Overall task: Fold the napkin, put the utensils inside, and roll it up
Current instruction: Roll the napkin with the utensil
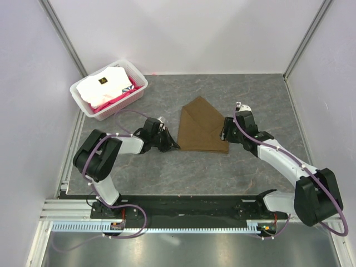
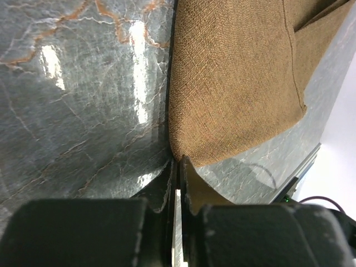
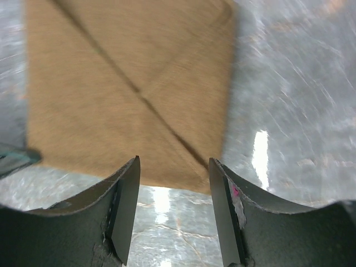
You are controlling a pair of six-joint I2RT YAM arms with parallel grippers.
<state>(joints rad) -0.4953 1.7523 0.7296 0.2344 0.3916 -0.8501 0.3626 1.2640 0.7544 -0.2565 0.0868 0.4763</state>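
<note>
At the napkin's near-left corner, left gripper (image 2: 178, 186) has its fingers pressed together, only a thin slit between them. The tips sit right at the cloth corner. Can't tell from the wrist view whether any fabric is actually pinched, looks more like touching than holding.

Right gripper (image 3: 175, 183) is part open. It's raised, at the napkin's near-right corner, with the cloth's edge lined up between the fingertips but not yet inside them. That view is blurred, so the edge position is approximate.

Brown napkin (image 1: 203, 125) lies flat mid-desk, a bit toward the far edge. It's already folded, with diagonal flaps overlapping and a point toward the far edge. Bare desk (image 1: 167, 172) on all sides.

Utensil: not visible in any view. White basket (image 1: 133, 95) at the far-left corner shows only a folded white cloth (image 1: 103, 86) and some pink fabric.

Risks from here:
- Left goes forward with fingers together: it ploughs the corner, the cloth bunches or slides toward the right edge, and the fold goes skew.
- Right closes on the top ply only: lifting peels a flap open and undoes the fold.
- The two sides pull unevenly: napkin rotates and the layers shear apart.
- Rolling starts with no utensil on the cloth: empty roll, task step missed.
</note>
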